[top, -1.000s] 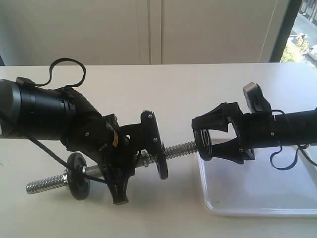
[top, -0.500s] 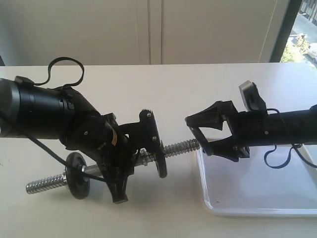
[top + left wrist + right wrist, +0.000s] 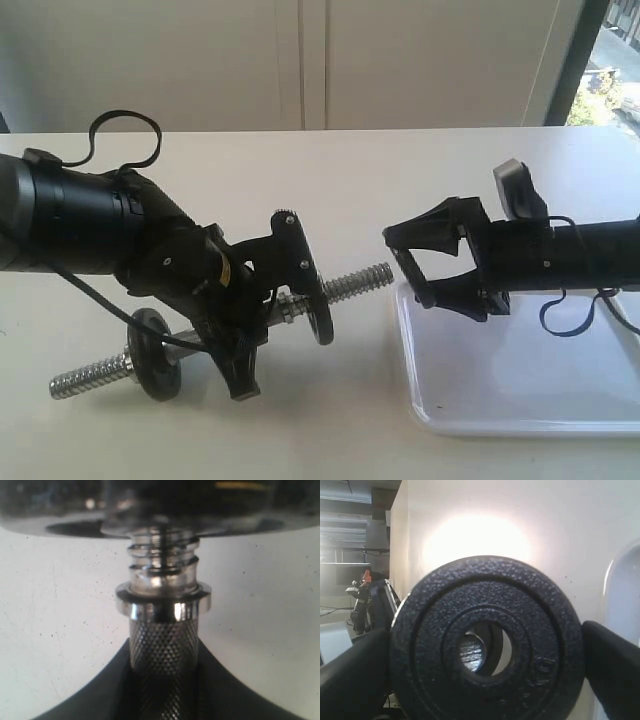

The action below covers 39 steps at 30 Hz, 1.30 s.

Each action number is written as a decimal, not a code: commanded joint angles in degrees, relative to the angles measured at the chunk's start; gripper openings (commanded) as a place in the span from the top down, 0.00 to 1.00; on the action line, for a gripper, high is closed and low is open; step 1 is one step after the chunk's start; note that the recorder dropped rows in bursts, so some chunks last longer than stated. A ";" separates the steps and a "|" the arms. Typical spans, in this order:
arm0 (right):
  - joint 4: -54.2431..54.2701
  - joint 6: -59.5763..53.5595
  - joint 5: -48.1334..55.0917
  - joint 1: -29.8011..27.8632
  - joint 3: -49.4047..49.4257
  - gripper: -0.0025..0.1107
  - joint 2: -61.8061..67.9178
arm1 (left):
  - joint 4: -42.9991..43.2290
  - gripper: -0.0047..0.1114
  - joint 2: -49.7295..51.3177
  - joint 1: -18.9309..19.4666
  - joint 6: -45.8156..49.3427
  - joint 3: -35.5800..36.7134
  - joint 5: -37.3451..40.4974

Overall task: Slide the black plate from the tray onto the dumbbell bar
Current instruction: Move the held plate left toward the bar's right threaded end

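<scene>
My right gripper (image 3: 406,265) is shut on the black plate (image 3: 409,270), held edge-on just right of the dumbbell bar's (image 3: 350,284) threaded end, above the tray's (image 3: 520,395) left rim. In the right wrist view the black plate (image 3: 485,640) faces me between both fingers (image 3: 355,675), and the bar's tip (image 3: 471,653) shows through its hole, a little off centre. My left gripper (image 3: 262,305) is shut on the bar's knurled middle (image 3: 164,645). It holds the bar tilted, with the right end raised. Two black discs (image 3: 155,355) (image 3: 320,318) sit on the bar.
The white table (image 3: 330,180) stretches behind both arms to a pale wall. The tray holds nothing else that I can see. A loose black cable (image 3: 125,125) loops over the left arm, and another cable (image 3: 575,315) hangs under the right arm.
The right gripper has lifted slightly with the plate and now sits just off the bar's tip. The left arm shifted left, raising the bar's right end.
</scene>
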 commanded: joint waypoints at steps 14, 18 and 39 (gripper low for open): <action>3.08 0.77 3.83 2.61 -0.48 0.98 -1.64 | -0.24 0.96 -3.02 0.10 -0.56 -1.36 -4.86; 3.08 0.77 3.83 2.82 -0.48 0.98 -2.13 | -0.24 0.96 -3.02 0.10 -0.56 -1.36 -4.86; 5.22 -2.14 3.83 7.68 -0.02 0.98 -2.43 | -0.63 0.96 -3.02 0.10 -2.93 -1.36 -7.80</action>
